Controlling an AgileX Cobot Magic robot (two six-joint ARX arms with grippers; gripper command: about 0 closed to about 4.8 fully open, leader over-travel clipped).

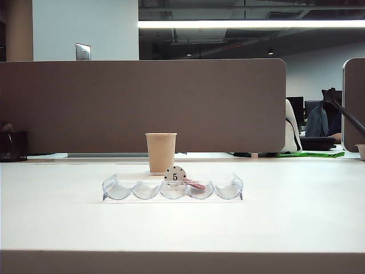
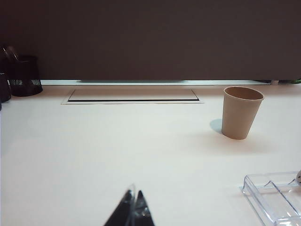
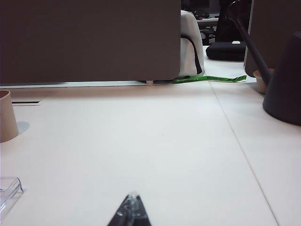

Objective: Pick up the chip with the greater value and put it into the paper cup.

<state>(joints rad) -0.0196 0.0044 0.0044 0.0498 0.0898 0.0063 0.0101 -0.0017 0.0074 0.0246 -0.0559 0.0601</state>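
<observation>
The tan paper cup stands upright just behind the clear scalloped tray. In the tray a white "5" chip stands on edge, and a red chip lies beside it. The red chip's value is not in view. My left gripper is shut and empty, well above bare table, well short of the paper cup and the tray's corner. My right gripper is shut too, holding nothing. From there only the paper cup's edge and a tray corner show. Neither gripper shows in the exterior view.
A brown partition closes off the back of the table. A black mesh pen holder stands at the far left beside a cable slot. A dark rounded object stands at the far right.
</observation>
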